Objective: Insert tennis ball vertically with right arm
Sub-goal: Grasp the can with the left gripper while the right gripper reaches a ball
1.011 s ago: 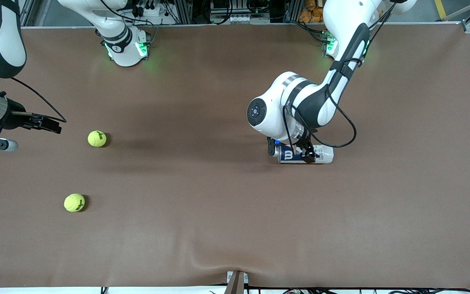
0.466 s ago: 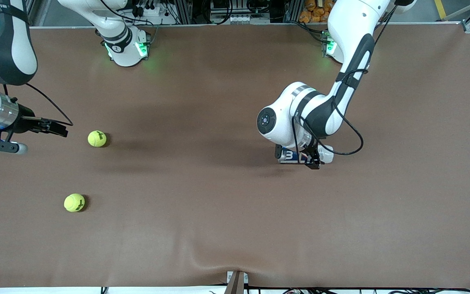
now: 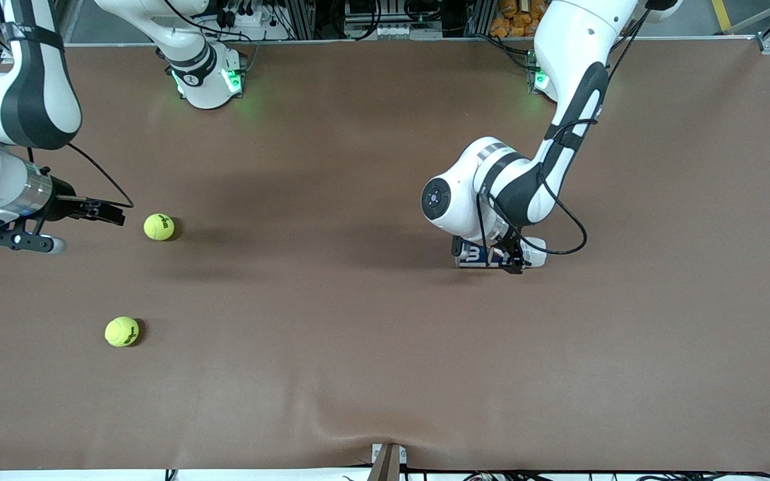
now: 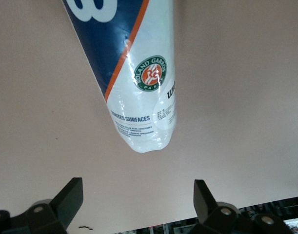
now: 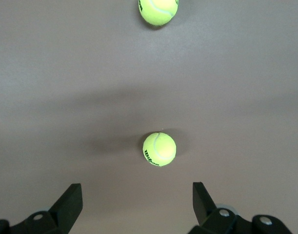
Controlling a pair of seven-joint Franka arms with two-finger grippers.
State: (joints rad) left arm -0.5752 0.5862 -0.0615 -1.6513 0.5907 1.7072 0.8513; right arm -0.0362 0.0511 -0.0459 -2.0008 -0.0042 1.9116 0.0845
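Brown table (image 3: pixel 358 367), bare up front, and the task looks barely begun! Nearest the camera sits one tennis ball (image 3: pixel 121 331), untouched; farther up, a second ball (image 3: pixel 159 226) waits just beside the right gripper (image 3: pixel 109 214), jaws spread wide, nothing held. Toward the left arm's end, the left gripper (image 3: pixel 515 262) hovers jaws apart over a lying tube can (image 3: pixel 532 252). Grasp, can-raising, insertion: all still ahead. That can's mouth is hidden under the arm.
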